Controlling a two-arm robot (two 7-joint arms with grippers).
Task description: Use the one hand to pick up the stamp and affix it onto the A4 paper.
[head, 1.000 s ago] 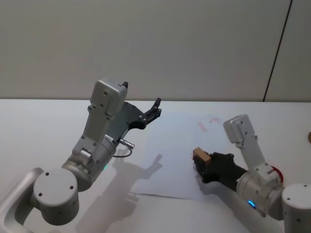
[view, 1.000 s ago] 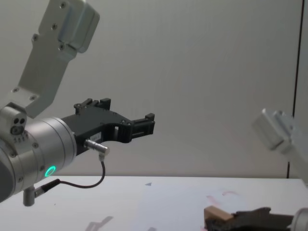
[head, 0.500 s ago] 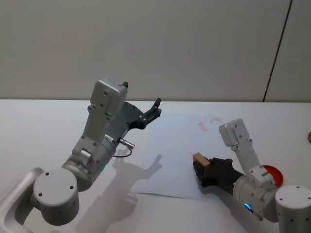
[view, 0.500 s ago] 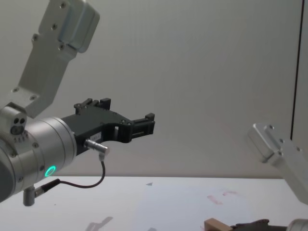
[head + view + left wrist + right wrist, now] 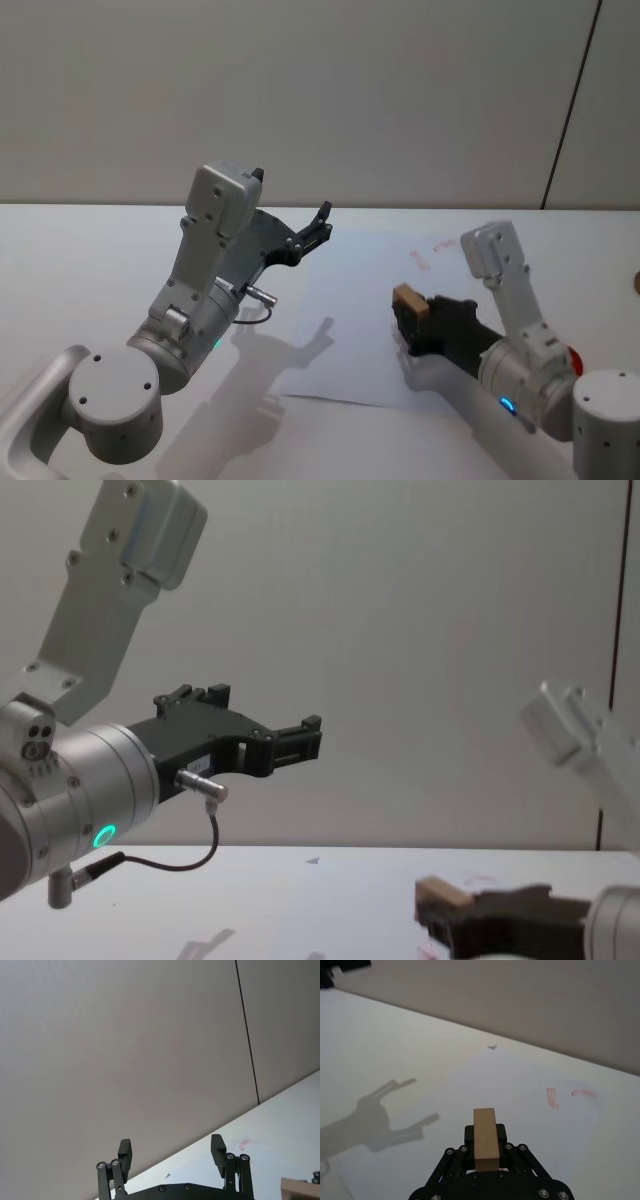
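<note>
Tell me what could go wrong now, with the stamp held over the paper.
1. The wooden stamp sticks out well beyond the right gripper that clamps it, so pressing down could tilt it and print unevenly.
2. The A4 paper lies loose; the left gripper hangs open above the table, so nothing pins the sheet and it might slide or lift with the stamp.

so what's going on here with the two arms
The right gripper is clamped on the wooden stamp and holds it low over the A4 paper, around the sheet's middle. Whether the stamp touches the sheet can't be told. A few reddish ink marks already sit on the paper farther back. The left gripper is open and raised above the table, holding nothing.
</note>
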